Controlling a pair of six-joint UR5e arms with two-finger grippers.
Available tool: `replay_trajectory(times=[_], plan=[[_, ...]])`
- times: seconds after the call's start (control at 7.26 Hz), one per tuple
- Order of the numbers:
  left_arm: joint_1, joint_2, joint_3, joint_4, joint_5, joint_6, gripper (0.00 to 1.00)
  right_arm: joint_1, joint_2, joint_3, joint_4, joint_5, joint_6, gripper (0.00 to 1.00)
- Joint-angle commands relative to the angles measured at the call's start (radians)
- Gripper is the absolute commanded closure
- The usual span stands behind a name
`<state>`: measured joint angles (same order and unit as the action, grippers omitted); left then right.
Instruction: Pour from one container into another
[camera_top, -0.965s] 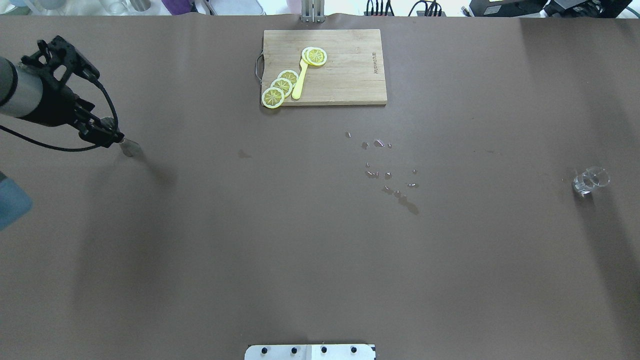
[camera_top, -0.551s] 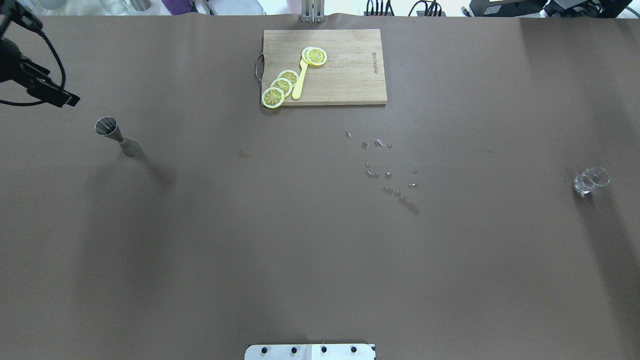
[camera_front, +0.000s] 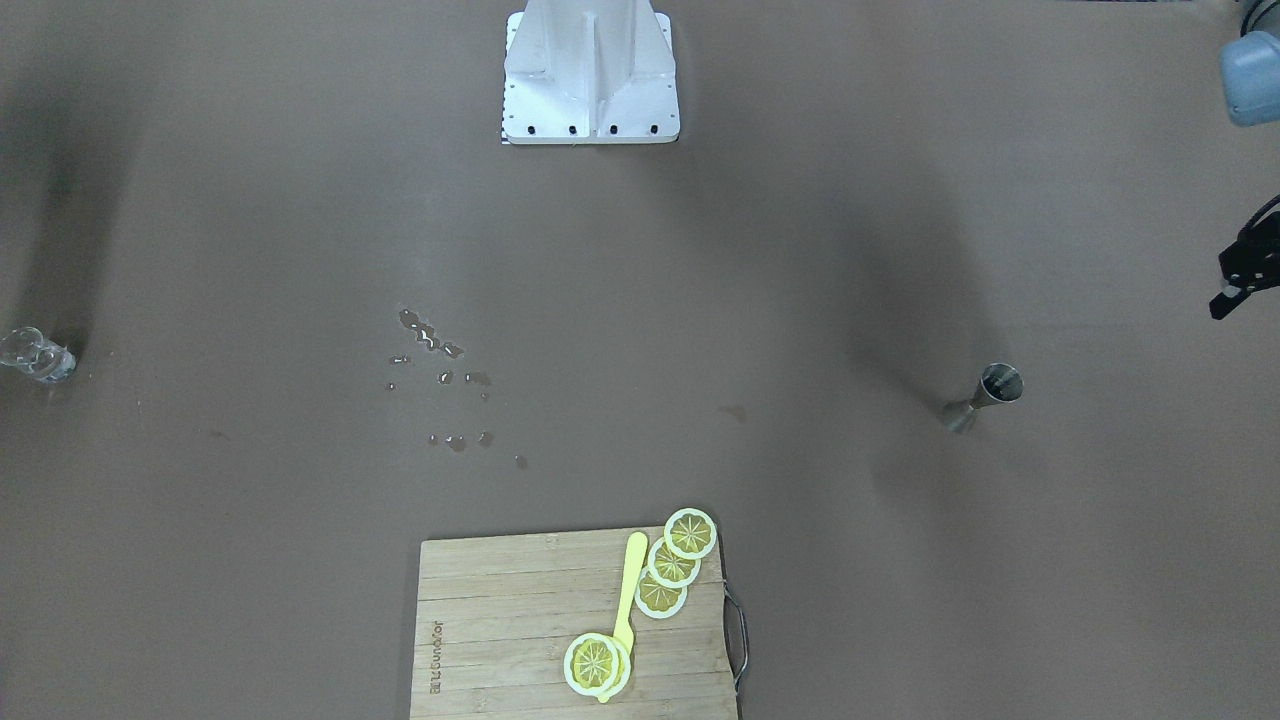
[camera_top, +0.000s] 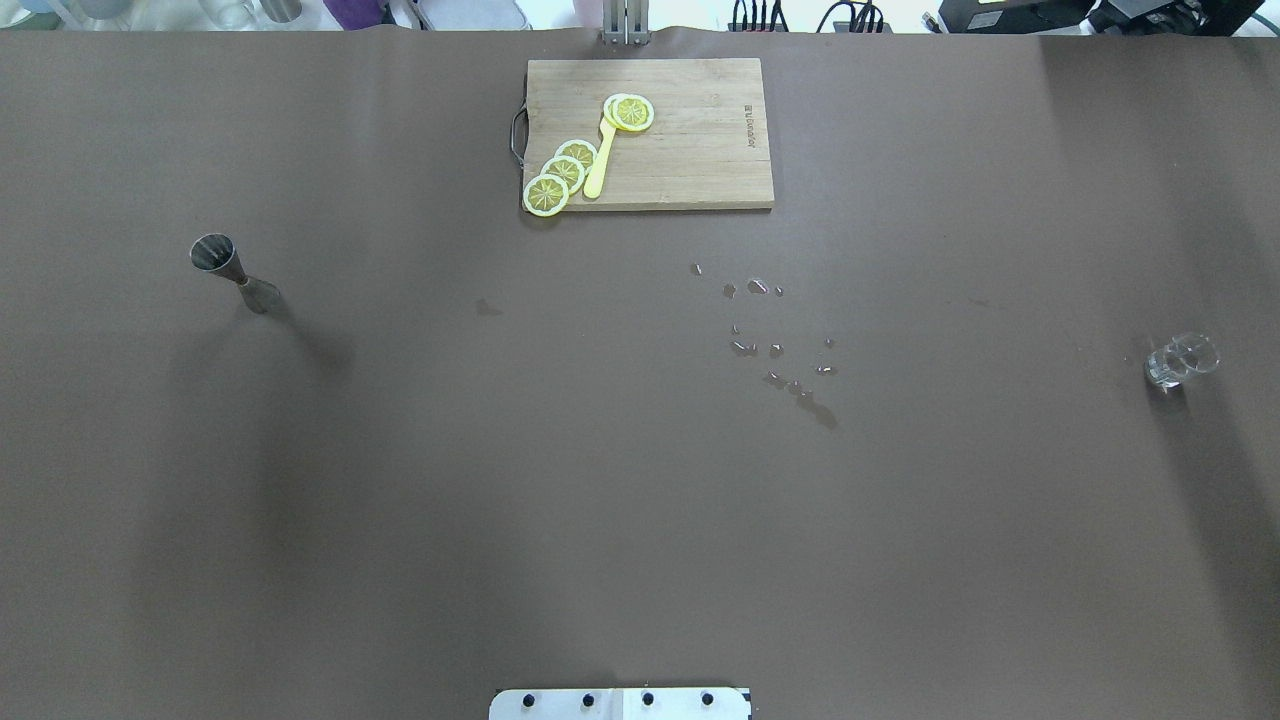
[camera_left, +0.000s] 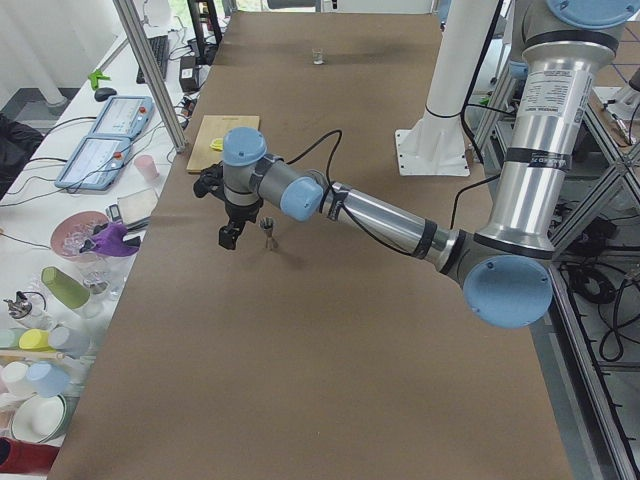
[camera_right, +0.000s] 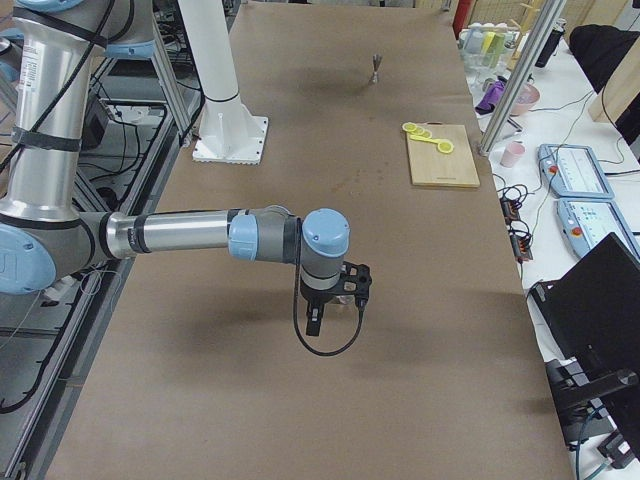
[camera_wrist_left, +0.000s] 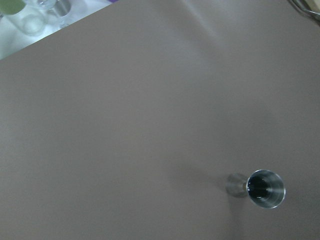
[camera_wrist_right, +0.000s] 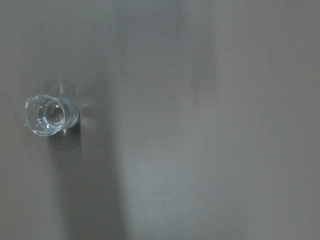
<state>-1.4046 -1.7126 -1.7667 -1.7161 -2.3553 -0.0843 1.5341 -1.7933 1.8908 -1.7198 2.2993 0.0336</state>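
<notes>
At the table's left end, the left gripper (camera_left: 229, 238) is hanging clear above the brown table (camera_top: 600, 520) and carrying nothing that can be seen. Its jaws are spread wide. The steel jigger (camera_top: 225, 268) is standing just beside it, on the side toward the table's middle. In the left wrist view it is sitting at the lower right of the frame. Its long axis is running vertical, mouth upward, and its contents cannot be made out.

The right gripper (camera_right: 313, 325) is hovering at the opposite end, and its jaws are likewise wide open. The clear glass (camera_top: 1180, 360) is resting upright close by it, well apart from the jigger. Judged from this layout, each arm is lying nearest its own vessel, so any pour is calling for one container to be carried across the open middle.

Spilled droplets (camera_top: 775, 345) are lying there, and a cutting board (camera_top: 690, 170) is occupying the far edge. Both vessels are standing near the table's ends, with open surface all round them.
</notes>
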Motion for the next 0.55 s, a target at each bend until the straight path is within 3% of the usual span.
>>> replay_trajectory(times=[0.0, 0.28, 0.41], plan=[[-0.037, 0.069, 0.018, 0.009, -0.057, 0.001, 0.02, 0.0, 0.0, -0.004, 0.002, -0.004, 0.0, 0.0], [-0.056, 0.126, 0.041, 0.032, -0.045, 0.067, 0.02, 0.0, 0.002, -0.002, 0.002, -0.001, -0.001, 0.0], [-0.088, 0.14, 0.046, 0.115, -0.035, 0.074, 0.02, 0.0, 0.002, 0.002, 0.002, -0.001, -0.001, 0.0]])
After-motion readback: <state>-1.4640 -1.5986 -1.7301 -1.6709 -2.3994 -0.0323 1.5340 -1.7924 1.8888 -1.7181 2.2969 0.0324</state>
